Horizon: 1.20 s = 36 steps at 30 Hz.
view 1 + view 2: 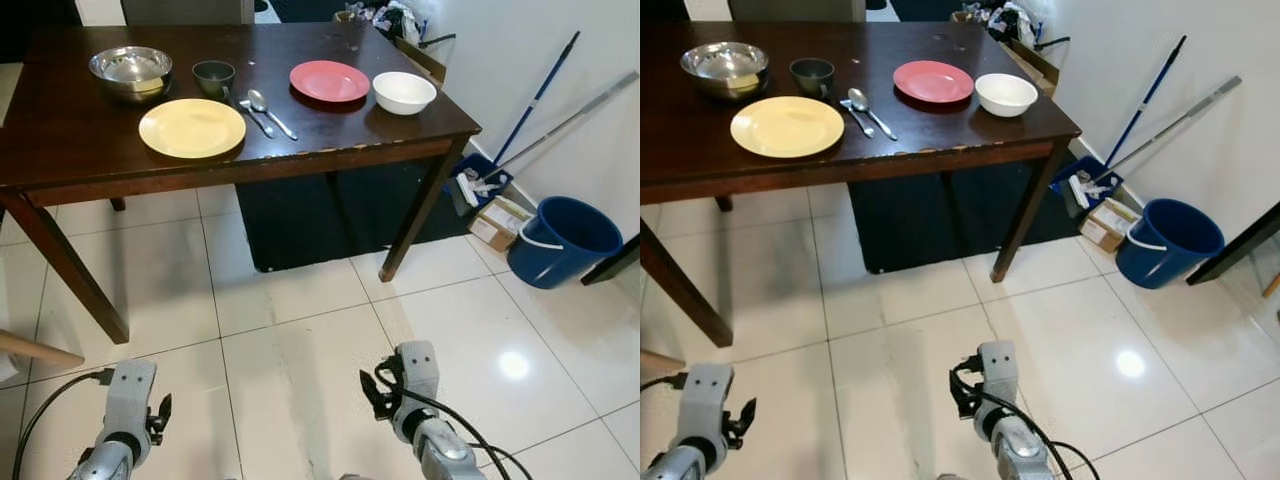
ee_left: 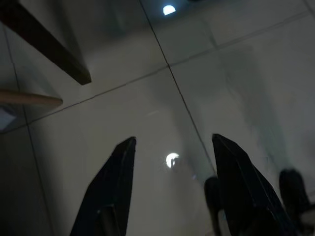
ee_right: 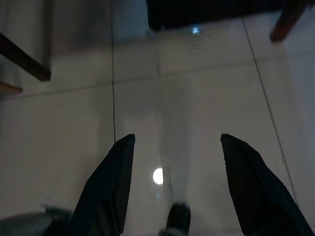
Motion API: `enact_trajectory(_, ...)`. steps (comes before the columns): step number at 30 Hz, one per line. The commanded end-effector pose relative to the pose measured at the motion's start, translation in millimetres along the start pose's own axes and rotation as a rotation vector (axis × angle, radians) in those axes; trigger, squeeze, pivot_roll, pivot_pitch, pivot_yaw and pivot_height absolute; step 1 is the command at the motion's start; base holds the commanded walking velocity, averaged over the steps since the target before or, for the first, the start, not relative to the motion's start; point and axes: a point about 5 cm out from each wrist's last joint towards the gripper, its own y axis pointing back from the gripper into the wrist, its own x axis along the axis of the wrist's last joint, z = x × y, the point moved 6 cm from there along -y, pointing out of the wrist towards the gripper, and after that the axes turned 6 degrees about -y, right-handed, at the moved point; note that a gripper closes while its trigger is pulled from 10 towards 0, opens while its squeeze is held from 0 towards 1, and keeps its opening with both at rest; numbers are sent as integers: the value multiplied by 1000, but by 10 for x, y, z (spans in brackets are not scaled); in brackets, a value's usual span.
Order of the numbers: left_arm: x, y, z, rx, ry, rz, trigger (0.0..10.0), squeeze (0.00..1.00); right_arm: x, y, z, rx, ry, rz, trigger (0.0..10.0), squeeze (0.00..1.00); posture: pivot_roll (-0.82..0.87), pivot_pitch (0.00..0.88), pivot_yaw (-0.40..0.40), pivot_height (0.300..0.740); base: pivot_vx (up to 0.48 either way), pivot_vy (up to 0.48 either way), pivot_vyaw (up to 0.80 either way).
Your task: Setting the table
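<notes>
A: What do we see on the dark wooden table (image 1: 60, 140)?

B: We see a yellow plate (image 1: 192, 128) near the front edge, and behind it a steel bowl (image 1: 130, 70) towards the robot's left and a small dark cup (image 1: 213, 75) just beside it. A fork and a spoon (image 1: 262, 110) lie side by side between the yellow plate and a red plate (image 1: 329, 81). A white bowl (image 1: 404, 92) stands just beside the red plate, towards the table's right-hand end.

A: Where are the arms?

B: Both hang low over the white tiled floor (image 1: 300, 370), well apart from the table. In the wrist views we see the left gripper (image 2: 172, 187) and the right gripper (image 3: 173, 184) each with its two black fingers spread apart and nothing between them, only tiles beneath.

A: And around the table?

B: By the wall on the right stand a blue bucket (image 1: 562, 240), a small cardboard box (image 1: 497, 222) and two long-handled cleaning tools (image 1: 545, 115) leaning against the wall. A pale wooden rod (image 1: 35, 350) enters at the left edge near a table leg (image 1: 70, 270)
</notes>
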Motion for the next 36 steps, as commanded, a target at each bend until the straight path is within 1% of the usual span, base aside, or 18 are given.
enact_trajectory(1,-197,26,35,-1,-17,-67,10000,0,-228,76,92,-44,-29,-75,10000,0,-99,0,-11,740,0,0,0)
enact_trajectory(3,-255,27,25,19,-3,-95,10000,0,-269,81,74,-39,-24,-92,10000,0,-99,0,-11,740,0,0,0)
enact_trajectory(5,-285,23,52,6,1,-112,10000,0,-261,69,59,-34,-39,-90,10000,0,-94,0,-13,740,0,0,0)
enact_trajectory(8,-308,23,62,8,11,-123,10000,0,-216,41,33,-26,-35,-79,10000,0,-94,0,-11,740,0,0,0)
enact_trajectory(9,-312,21,74,8,28,-123,10000,0,-173,18,14,-19,-28,-68,10000,0,-94,0,-11,740,0,0,0)
enact_trajectory(10,-312,21,74,8,28,-123,10000,0,-173,18,14,-19,-28,-68,10000,0,-94,0,-11,740,0,0,0)
enact_trajectory(11,-299,16,97,-1,37,-116,10000,0,-111,-7,-15,-4,-7,-48,10000,0,-91,0,-12,740,0,0,0)
enact_trajectory(14,-265,-3,98,3,36,-98,10000,0,-20,-38,-53,19,7,-16,10000,0,-88,0,-15,740,0,0,0)
enact_trajectory(18,-214,-22,72,14,53,-77,10000,0,25,-40,-72,47,27,2,10000,0,-84,0,-12,740,0,0,0)
enact_trajectory(20,-175,-28,75,-2,63,-58,10000,0,34,-23,-54,55,11,12,10000,0,-86,0,-13,740,0,0,0)
enact_trajectory(23,-157,-29,66,-4,40,-49,10000,0,15,-3,-11,42,4,11,10000,0,-87,0,-12,740,0,0,0)
enact_trajectory(30,-77,-31,73,-8,55,-8,10000,0,38,36,87,3,-29,43,10000,0,-90,0,-12,740,0,0,0)
enact_trajectory(35,-30,-33,86,-13,54,12,10000,0,76,38,109,-2,-39,60,10000,0,-95,0,-12,740,0,0,0)
enact_trajectory(36,6,-37,95,-15,57,24,10000,0,88,36,112,-2,-39,63,10000,0,-98,0,-12,740,0,0,0)
